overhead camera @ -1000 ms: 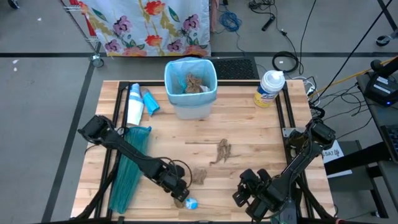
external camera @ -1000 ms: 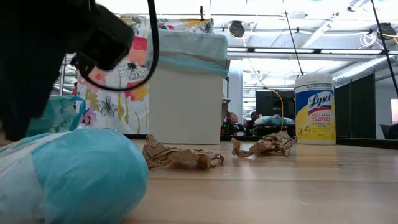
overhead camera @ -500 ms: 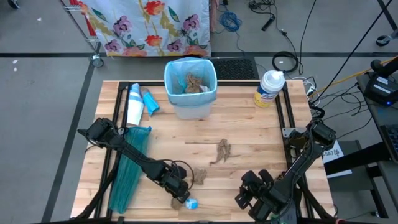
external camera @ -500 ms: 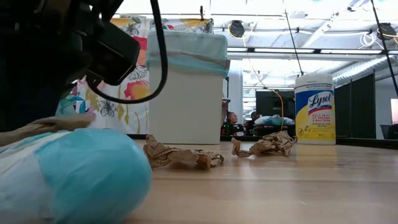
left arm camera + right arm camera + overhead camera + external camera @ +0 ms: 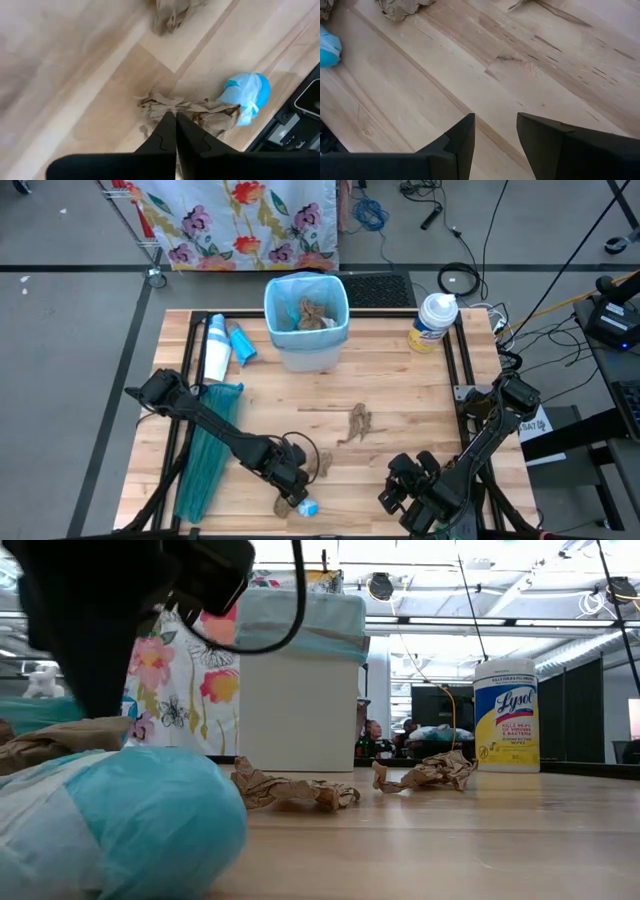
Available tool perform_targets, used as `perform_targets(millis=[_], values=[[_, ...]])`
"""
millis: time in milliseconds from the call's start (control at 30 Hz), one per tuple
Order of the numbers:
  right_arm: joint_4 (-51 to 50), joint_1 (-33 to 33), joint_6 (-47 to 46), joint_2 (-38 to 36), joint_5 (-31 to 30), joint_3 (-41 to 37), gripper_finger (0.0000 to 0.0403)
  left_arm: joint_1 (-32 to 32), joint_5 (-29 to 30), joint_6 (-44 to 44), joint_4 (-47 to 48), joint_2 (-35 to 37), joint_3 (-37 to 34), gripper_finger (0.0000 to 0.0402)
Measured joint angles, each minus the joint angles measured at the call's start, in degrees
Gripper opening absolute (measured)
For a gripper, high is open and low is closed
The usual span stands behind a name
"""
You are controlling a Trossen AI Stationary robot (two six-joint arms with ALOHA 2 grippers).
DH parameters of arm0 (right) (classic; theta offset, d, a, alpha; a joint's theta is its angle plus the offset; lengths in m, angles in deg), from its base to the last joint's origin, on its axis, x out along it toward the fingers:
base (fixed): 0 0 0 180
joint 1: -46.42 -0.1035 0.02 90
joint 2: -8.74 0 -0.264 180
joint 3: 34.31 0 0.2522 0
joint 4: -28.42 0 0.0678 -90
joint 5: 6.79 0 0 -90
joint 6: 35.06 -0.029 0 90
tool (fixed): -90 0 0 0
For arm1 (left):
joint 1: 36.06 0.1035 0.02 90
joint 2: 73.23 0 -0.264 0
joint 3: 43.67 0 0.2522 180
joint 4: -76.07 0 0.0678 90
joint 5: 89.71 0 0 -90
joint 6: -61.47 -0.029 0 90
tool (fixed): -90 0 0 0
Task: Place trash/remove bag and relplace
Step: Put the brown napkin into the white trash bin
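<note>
Since a second ago, left gripper (image 5: pixel 175 117) has snapped its wide fingers together on a brown paper scrap (image 5: pixel 187 110) at the table's (image 5: pixel 400 395) 6 o'clock edge, beside a blue wad (image 5: pixel 308 507)

Some trash already sits in the lined bin (image 5: pixel 306 320) at 12 o'clock; two brown scraps (image 5: pixel 356 421) remain mid-table, the liner is not yet swapped, the teal bag (image 5: pixel 205 450) waits at 8 o'clock, right gripper (image 5: pixel 495 132) hovers at 5 o'clock, fingers apart

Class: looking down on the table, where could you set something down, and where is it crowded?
Bare wood lies between the bin, the wipes canister and the brown scrap. The front left is crowded: left pincer, blue wad, teal bag.
</note>
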Motion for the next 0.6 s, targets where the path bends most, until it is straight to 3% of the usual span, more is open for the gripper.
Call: perform_targets(millis=[333, 600], values=[[0.1, 0.0, -0.1, 0.0, 0.0, 0.0, 0.0138, -1.3, -0.8, -2.2, 6.4, 0.1, 3.5, 0.0025], [0.7, 0.0, -0.2, 0.0, 0.0, 0.0, 0.0138, -1.5, -0.9, -2.2, 6.4, 0.1, 3.5, 0.0083]])
